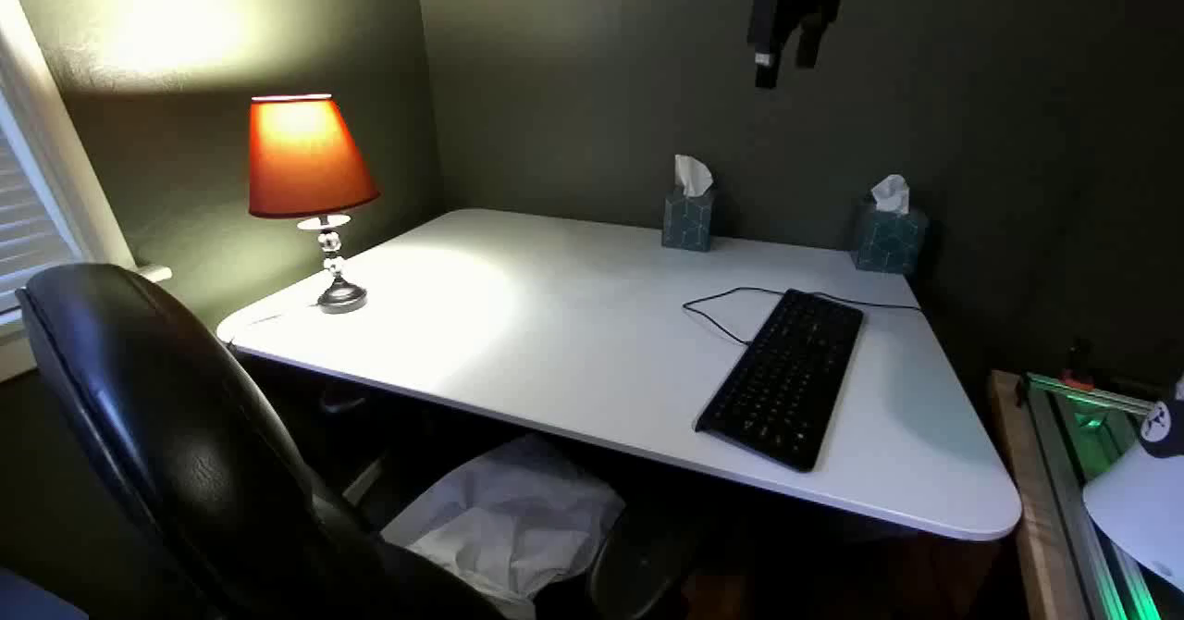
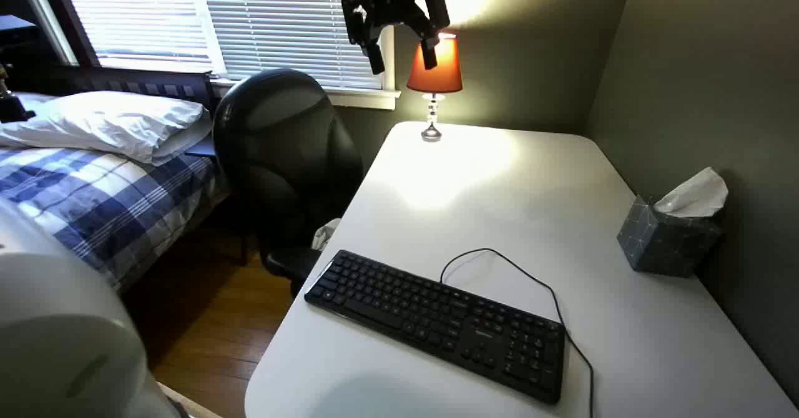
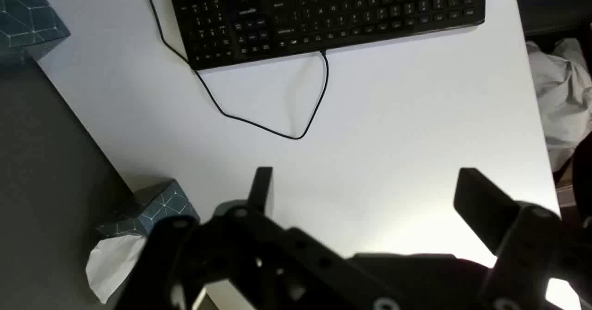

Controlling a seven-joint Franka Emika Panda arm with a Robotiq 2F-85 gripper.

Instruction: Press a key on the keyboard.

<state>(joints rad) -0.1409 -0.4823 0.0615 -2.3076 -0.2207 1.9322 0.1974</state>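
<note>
The flat black plastic keyboard [image 2: 431, 325] lies on the round-cornered white desk [image 2: 537, 218], light and stiff, I'd guess; it wants a downward press, no grasp. Well above hangs the black two-fingered gripper [image 2: 402, 61], spread wide, empty.

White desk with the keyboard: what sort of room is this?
Probably a bedroom that doubles as a study: a plaid-covered bed shares it with the desk and the keyboard.

Open air between hand [image 2: 402, 62] and keyboard [image 2: 431, 318], tissue boxes [image 1: 687, 222] [image 1: 888, 241] aside near the wall [image 1: 573, 93]
</note>
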